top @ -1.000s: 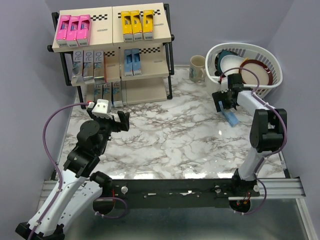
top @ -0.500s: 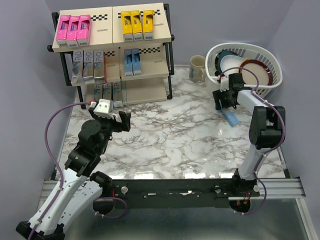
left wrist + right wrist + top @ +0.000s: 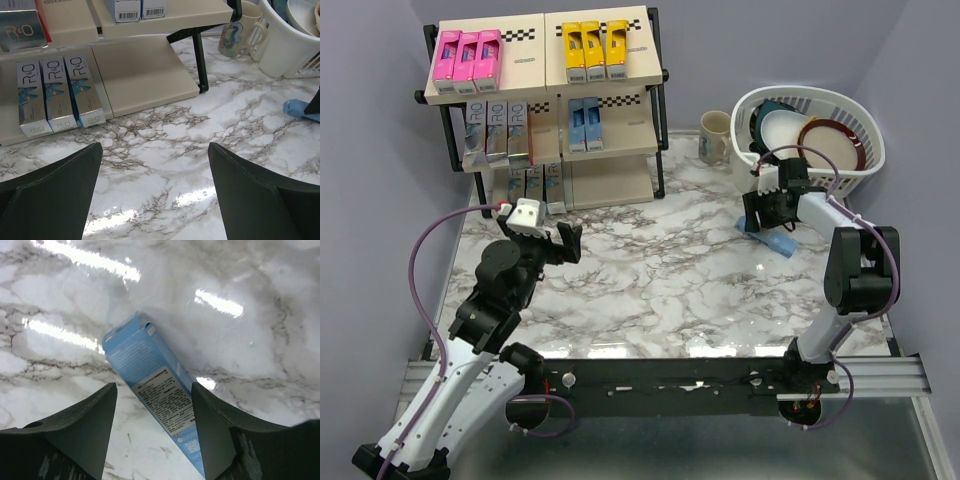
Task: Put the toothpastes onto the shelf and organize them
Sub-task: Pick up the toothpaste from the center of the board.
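top view, right of frame: your right gripper (image 3: 765,212) sits low over the marble table (image 3: 660,290), just in front of the white dish basket (image 3: 865,165). one light blue toothpaste carton (image 3: 778,241) lies on the marble beneath it, slanting from upper left to lower right, well apart from the shelf (image 3: 610,180).

right wrist view: that carton runs diagonally through the gap, with one dark finger (image 3: 80,435) on each side and the jaws at a middling spread. a thin strip of marble seems to show between the carton and the left finger only, but you cannot tell whether the pads press on it (glare and angle get in the way).

your left gripper (image 3: 557,240) hangs above the table at centre left, in front of the shelf. its jaws stand wide apart, with only marble between them in the left wrist view.

shelf, upper left of frame:
- top tier: three pink cartons (image 3: 468,55) at left, three yellow cartons (image 3: 595,48) at right.
- middle tier: silver cartons (image 3: 495,128) at left, two blue cartons (image 3: 584,122) near the centre.
- bottom tier: silver-and-teal cartons (image 3: 535,185) at left. the left wrist view shows three, side by side and touching.

a mug (image 3: 714,136) stands between the shelf and the basket. dishes sit in the basket.
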{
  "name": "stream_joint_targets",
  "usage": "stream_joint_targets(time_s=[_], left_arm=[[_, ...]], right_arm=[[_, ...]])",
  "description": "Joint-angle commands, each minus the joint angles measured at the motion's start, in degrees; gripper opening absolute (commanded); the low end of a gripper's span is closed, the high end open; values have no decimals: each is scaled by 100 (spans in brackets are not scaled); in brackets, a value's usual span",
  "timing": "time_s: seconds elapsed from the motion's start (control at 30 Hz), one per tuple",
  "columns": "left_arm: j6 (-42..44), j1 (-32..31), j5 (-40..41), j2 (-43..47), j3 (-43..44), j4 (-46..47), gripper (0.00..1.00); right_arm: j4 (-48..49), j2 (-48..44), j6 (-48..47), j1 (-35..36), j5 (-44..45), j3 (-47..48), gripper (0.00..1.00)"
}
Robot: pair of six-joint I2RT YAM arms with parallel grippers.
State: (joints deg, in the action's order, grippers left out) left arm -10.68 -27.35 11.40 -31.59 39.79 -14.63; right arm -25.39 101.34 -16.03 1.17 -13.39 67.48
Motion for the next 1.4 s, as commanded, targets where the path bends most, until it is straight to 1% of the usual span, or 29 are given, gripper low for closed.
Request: stream_joint_targets(time_s=[0.0, 0.13, 0.23, 0.37, 0.4, 0.53, 0.57, 0.63, 0.67, 0.8, 0.87, 0.93, 0.97, 1.07, 1.23, 1.37], left_arm=[[-22, 46, -138, 66, -33, 110, 99], [-31, 55, -147, 48, -50, 101, 99], [-22, 55, -147, 31, -50, 110, 99], [-13, 55, -147, 4, -50, 101, 99], [-22, 55, -147, -5, -50, 110, 99], [-13, 64, -155, -5, -59, 110, 99], [-13, 64, -155, -22, -59, 119, 99], [-13, 64, -173, -31, -59, 119, 99], [-31, 64, -190, -40, -68, 119, 99], [-31, 64, -191, -66, -68, 119, 99], [-13, 72, -199, -84, -59, 110, 99], [-13, 72, -199, -101, -68, 110, 99], [-13, 72, -199, -101, -68, 110, 99], [-13, 81, -226, -136, -59, 110, 99], [-13, 90, -252, -154, -68, 101, 99], [-13, 90, -252, -180, -68, 101, 99]], right_arm=[[-335, -220, 101, 120, -261, -542, 69], [-326, -203, 4, 278, -16, -719, 73], [-484, -97, -128, 436, 178, -658, 75], [-590, -9, -172, 577, 231, -561, 73], [-634, 8, -155, 595, 240, -552, 72], [-757, 70, 73, 665, 450, -508, 60], [-775, 88, 152, 683, 486, -491, 59], [-862, 88, 486, 674, 469, -412, 55], [-889, 96, 626, 683, 443, -377, 51], [-1187, 167, 1583, 744, 617, -201, 46], [-1275, 149, 1980, 849, 776, -192, 46], [-1285, 79, 2200, 902, 663, -227, 47], [-1250, 44, 2218, 955, 601, -305, 51], [-1170, -27, 2122, 1078, 670, -385, 57], [-1214, 184, 1981, 1210, 1031, -359, 61], [-1109, 246, 1999, 1245, 1031, -341, 62]])
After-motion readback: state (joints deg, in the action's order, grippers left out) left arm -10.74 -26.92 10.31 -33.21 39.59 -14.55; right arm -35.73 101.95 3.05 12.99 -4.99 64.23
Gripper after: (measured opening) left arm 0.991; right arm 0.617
